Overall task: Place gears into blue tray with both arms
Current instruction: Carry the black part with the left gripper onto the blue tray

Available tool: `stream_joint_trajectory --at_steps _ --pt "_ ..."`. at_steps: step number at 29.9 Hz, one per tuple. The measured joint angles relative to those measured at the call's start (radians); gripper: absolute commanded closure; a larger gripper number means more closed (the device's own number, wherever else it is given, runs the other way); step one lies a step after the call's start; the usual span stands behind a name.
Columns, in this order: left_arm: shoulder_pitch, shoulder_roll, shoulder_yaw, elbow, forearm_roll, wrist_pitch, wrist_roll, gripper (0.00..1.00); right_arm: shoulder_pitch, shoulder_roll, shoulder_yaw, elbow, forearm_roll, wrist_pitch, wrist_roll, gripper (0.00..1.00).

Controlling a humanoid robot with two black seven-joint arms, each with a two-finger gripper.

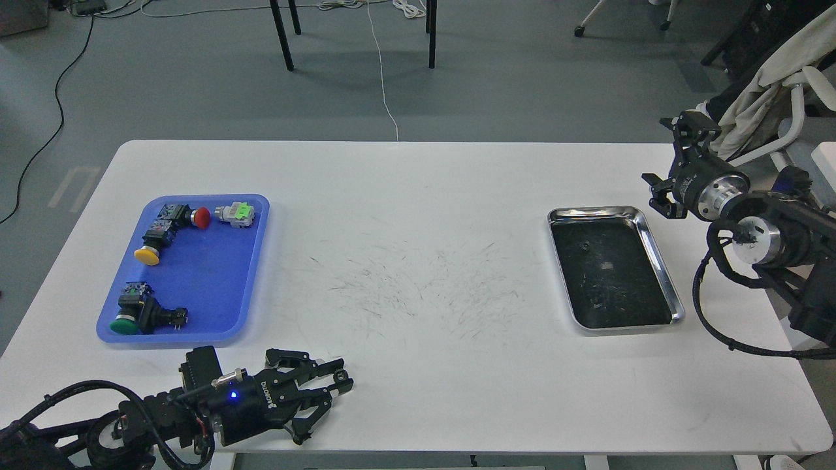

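My left gripper (339, 377) lies low over the table's front edge with its fingers shut on a tiny black gear (339, 375). A second small gear (585, 245) lies inside the steel tray (659, 261) at the right. The blue tray (202, 281) sits at the left, behind my left gripper, and holds several push-buttons. Raised beyond the steel tray's far right corner is my right gripper (667, 164), whose fingers look spread with nothing between them.
Red (201, 217), yellow (147, 255) and green (123, 324) push-buttons and a light green switch (236, 213) lie in the blue tray. Scuff marks cover the table's middle. A chair draped with cloth (771, 72) stands behind my right arm.
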Motion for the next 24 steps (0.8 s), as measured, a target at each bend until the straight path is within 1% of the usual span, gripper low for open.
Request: stream_joint_trajectory --at_steps 2,3,8,9,10,18,24 --pt "0.000 -0.001 0.000 0.001 0.000 0.000 0.000 0.79 0.000 0.000 0.000 0.000 0.000 0.000 0.000 0.03" --pt "-0.001 -0.002 -0.001 0.002 0.000 0.000 0.000 0.83 0.000 0.000 -0.001 0.001 -0.001 0.000 0.000 0.03" --pt "-0.001 0.006 -0.002 0.002 0.000 0.000 -0.001 0.86 0.000 0.000 -0.001 0.001 -0.006 0.000 0.000 0.03" --pt "-0.001 0.009 -0.003 0.002 0.001 0.000 -0.001 0.90 0.000 0.000 -0.002 0.001 -0.006 0.000 0.000 0.03" --pt "-0.002 0.011 -0.005 0.002 0.001 0.000 -0.001 0.91 -0.001 0.000 -0.002 0.001 -0.006 0.000 0.000 0.03" --pt "-0.007 0.047 -0.033 -0.012 0.001 -0.001 0.000 0.91 -0.002 0.008 -0.002 -0.001 -0.007 0.000 0.001 0.03" --pt "-0.040 0.096 -0.129 -0.026 0.000 0.000 0.001 0.91 -0.002 0.009 -0.002 -0.002 -0.008 0.001 0.001 0.03"
